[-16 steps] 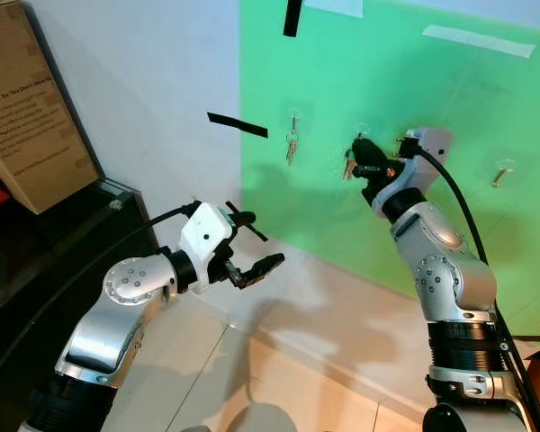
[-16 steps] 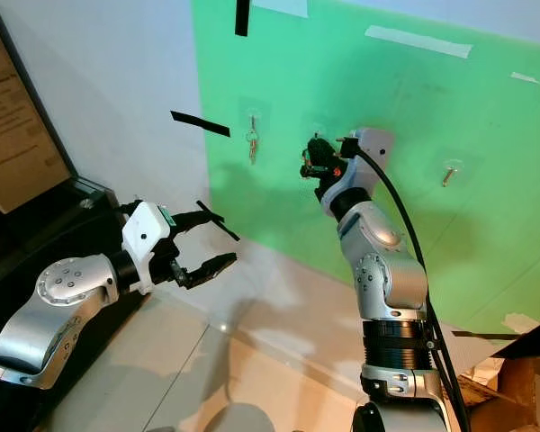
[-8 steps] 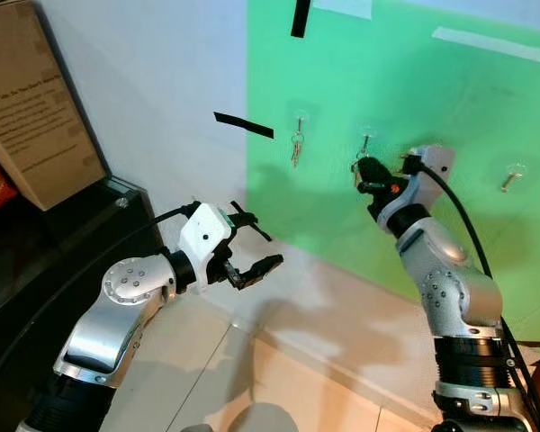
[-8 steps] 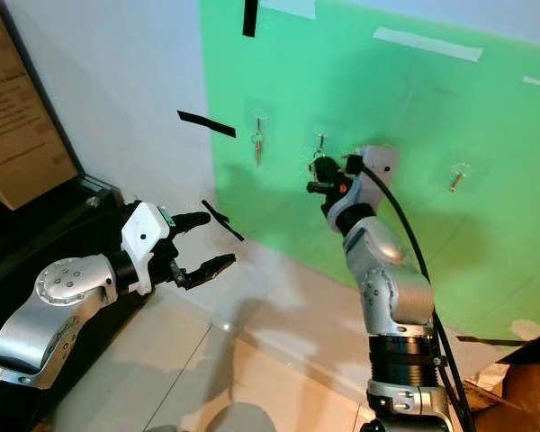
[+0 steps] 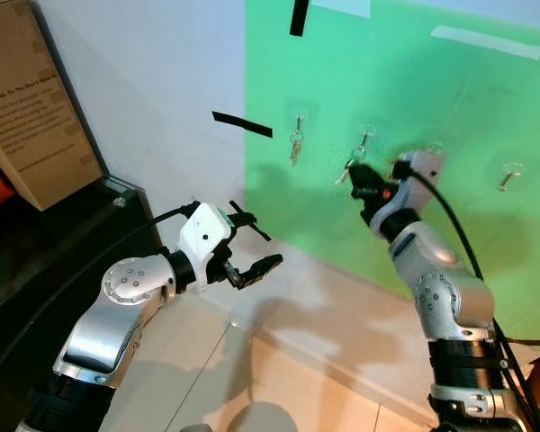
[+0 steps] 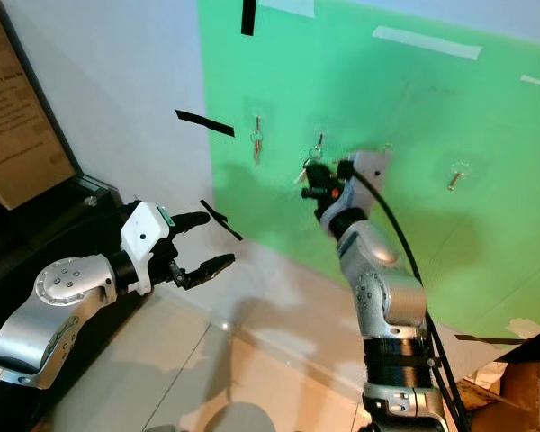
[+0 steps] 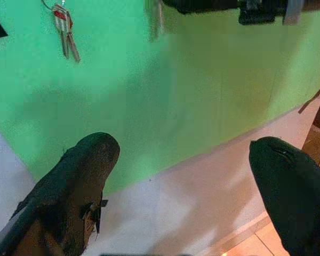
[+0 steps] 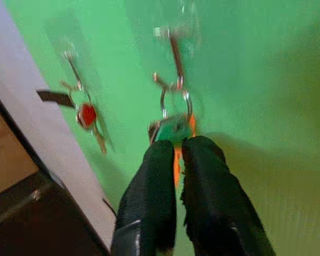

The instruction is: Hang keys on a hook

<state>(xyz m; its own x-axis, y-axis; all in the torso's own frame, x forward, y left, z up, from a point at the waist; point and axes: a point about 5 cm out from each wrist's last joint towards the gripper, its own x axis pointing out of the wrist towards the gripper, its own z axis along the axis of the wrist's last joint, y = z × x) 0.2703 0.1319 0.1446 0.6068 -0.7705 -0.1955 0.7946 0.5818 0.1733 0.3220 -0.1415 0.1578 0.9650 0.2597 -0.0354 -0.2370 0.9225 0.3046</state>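
Left eye view, going left to right: cardboard box [image 5: 31,99] on a dark cabinet [image 5: 45,252], then the left gripper [image 5: 252,243] held out idle over the floor, fingers spread wide, nothing between them. On the green wall panel [image 5: 450,99], a first key bunch [image 5: 294,147] already hangs on the leftmost hook. Next along, the right gripper [image 5: 360,180] is raised to the middle hook [image 5: 364,141], fingers pressed together, pinching the keys [image 8: 173,130] by the green and orange tag. In the right wrist view the key ring [image 8: 175,101] sits at the hook's lower end; whether it is fully seated over the tip can't be told, the picture is blurred. Far right, another hook [image 5: 507,173] looks bare.

Judgement: step in hand is seating the ring. To do it well, keep the ring plane square to the hook tip, ease down until the ring bears on the hook, then part the fingers and draw straight back from the wall so the tag isn't dragged off.
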